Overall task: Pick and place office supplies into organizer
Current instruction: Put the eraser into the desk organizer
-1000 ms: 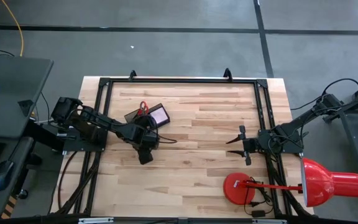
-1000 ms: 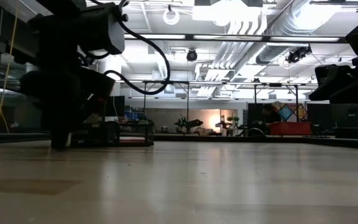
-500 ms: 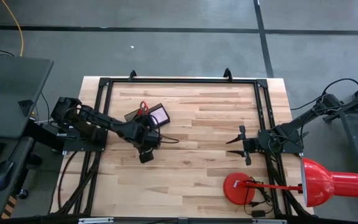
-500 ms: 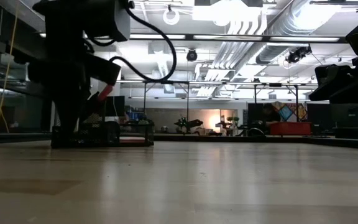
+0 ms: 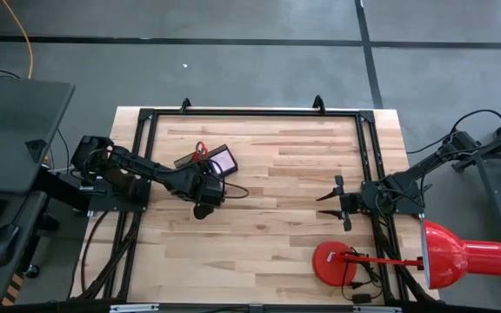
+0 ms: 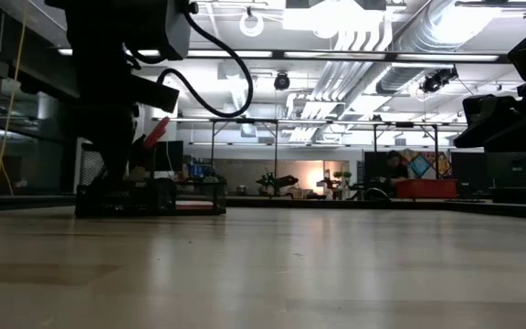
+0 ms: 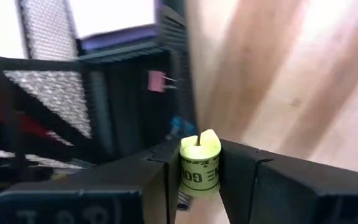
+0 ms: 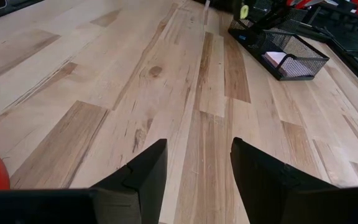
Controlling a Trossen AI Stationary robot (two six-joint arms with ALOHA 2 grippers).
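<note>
The black mesh organizer (image 5: 205, 162) stands on the table's far left part. Red scissors handles (image 5: 201, 149) stick up from it, and a pale square note pad (image 5: 224, 162) lies in its right compartment. My left gripper (image 5: 203, 195) hangs by the organizer's near side, pointing steeply down and shut on a small yellow eraser-like piece (image 7: 199, 163). The right wrist view shows that piece (image 8: 244, 11) held up over the organizer's (image 8: 284, 53) end. At the right edge my right gripper (image 8: 197, 168) waits open over bare wood. My left gripper pinches the yellow piece by its two opposite sides (image 7: 199, 177) between the two fingers. The piece's notched top (image 7: 199, 143) sticks out past the fingertips. The fingers come from above, slanting down toward the organizer. The piece is lifted clear of the table.
A red desk lamp stands at the near right, its round base (image 5: 336, 261) on the table and its head (image 5: 464, 256) beyond the edge. A black frame (image 5: 250, 113) rims the table. Open wood lies between the arms.
My left gripper has risen off the table with the yellow piece and tipped further over, drawing a little toward the far edge and the organizer. The piece is now lifted clear. The jaws have stayed shut on it.
</note>
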